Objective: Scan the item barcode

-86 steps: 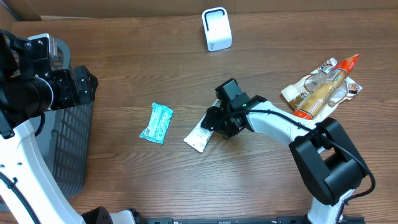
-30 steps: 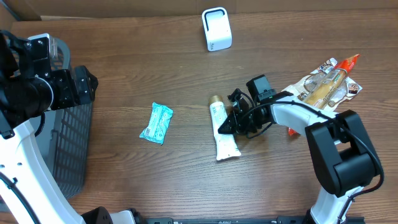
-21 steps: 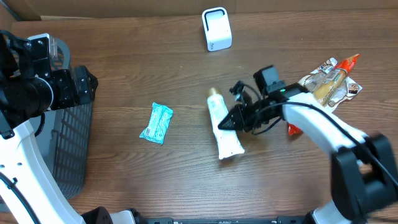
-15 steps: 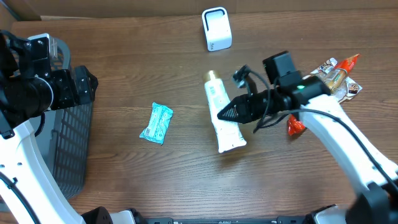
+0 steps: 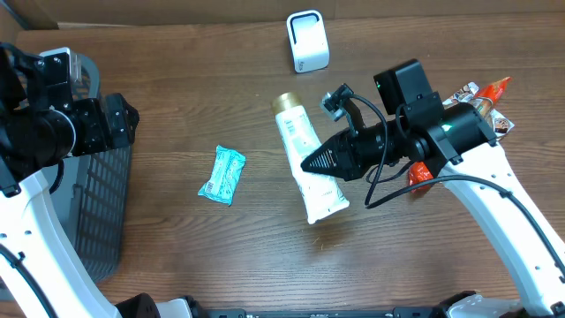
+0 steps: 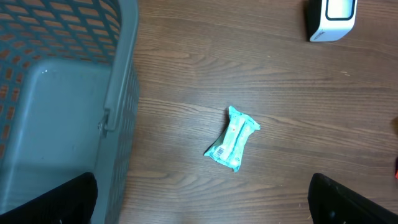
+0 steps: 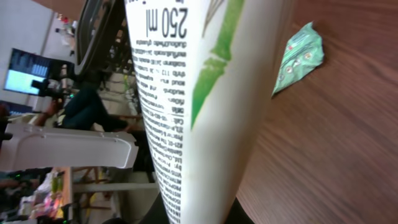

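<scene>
Far left, the grey mesh basket sits at the table's edge, and the left gripper hangs above its rim, jaws spread wide with nothing between them. Its wrist camera shows both fingertips at the bottom corners and the basket's side, wood and a teal packet between.

Moving right: a small teal packet lies flat on the wood on its own, tilted, well apart from the basket and everything else.

Now the centre, and here's the tube! White, with green leaf artwork (the wrist view catches "250 ml" printed upside down), it looks lifted off the wood. The right gripper is clamped tight on its lower body, coming in from the right. The long axis runs almost straight away from the near edge, leaning a touch left. The gold cap is toward the far side and the flat crimped end toward the near side.

Beyond the cap and a little right, the white scanner stands at the far edge, well apart from the tube.

Far right, a heap of pouches with a red-tipped item lies partly hidden behind the right arm.
</scene>
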Robot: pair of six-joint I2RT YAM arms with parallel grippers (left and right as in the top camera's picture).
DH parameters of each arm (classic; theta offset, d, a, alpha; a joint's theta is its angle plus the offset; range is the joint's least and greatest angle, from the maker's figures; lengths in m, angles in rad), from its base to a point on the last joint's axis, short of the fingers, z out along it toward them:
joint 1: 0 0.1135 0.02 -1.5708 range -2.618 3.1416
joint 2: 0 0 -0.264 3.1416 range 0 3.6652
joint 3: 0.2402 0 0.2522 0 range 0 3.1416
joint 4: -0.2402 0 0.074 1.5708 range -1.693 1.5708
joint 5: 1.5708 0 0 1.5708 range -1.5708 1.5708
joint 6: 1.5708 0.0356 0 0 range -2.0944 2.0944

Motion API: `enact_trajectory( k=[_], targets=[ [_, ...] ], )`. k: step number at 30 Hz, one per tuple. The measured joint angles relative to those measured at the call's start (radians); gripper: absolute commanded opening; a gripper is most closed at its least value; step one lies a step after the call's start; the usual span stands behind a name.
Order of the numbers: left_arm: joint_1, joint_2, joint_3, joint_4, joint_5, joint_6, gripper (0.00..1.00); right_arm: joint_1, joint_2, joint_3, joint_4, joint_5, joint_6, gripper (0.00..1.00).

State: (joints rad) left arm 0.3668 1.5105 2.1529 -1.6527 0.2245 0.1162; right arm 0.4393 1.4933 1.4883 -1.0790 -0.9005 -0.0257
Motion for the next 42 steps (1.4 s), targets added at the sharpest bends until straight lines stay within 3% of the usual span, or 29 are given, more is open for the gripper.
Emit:
enact_trajectory(
  k=[10, 19, 24, 33, 42],
  targets=[
    [0.000, 0.000, 0.000, 0.000, 0.000, 0.000, 1.00, 0.002, 0.165, 0.446, -0.143, 0.299, 0.022, 0.04],
    [0.000, 0.000, 0.000, 0.000, 0.000, 0.000, 1.00, 0.035, 0.428, 0.512, 0.172, 0.962, -0.014, 0.04],
    [0.000, 0.000, 0.000, 0.000, 0.000, 0.000, 0.99, 0.037, 0.537, 0.511, 0.364, 1.220, -0.188, 0.04],
    [0.000, 0.000, 0.000, 0.000, 0.000, 0.000, 1.00, 0.037, 0.731, 0.510, 0.766, 1.403, -0.550, 0.04],
    [0.000, 0.000, 0.000, 0.000, 0.000, 0.000, 1.00, 0.033, 0.885, 0.510, 0.892, 1.443, -0.810, 0.04]
  ],
)
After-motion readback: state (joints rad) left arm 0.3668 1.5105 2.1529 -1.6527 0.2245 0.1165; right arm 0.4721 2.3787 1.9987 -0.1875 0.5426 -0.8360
